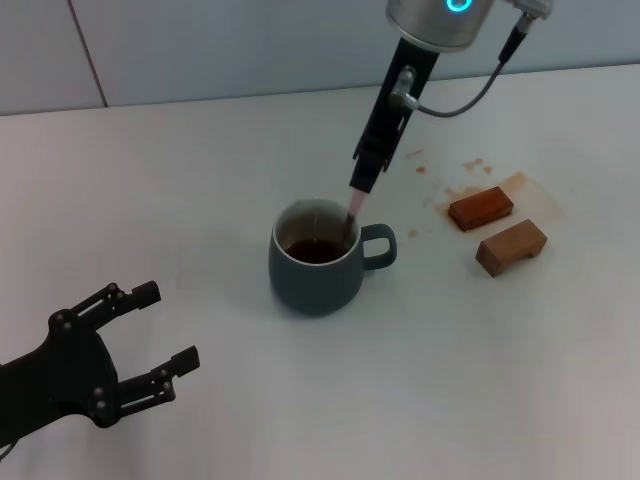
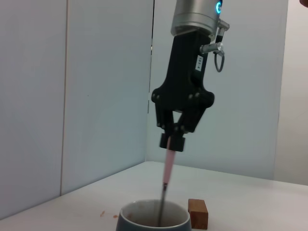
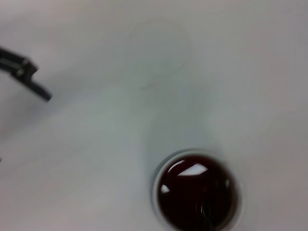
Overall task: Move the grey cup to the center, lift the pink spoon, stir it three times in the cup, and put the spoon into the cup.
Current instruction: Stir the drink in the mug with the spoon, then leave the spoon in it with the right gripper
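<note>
White table [image 1: 200, 160], right pincer [image 1: 362, 187] gripping pink spoon [image 1: 354, 210] in grey cup [image 1: 315, 272], left pincer [image 1: 160, 330] spread, aside.

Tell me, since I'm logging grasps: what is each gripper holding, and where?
The right gripper pinches the slim pink-handled metal spoon at its handle's upper end; the left gripper holds nothing.
</note>
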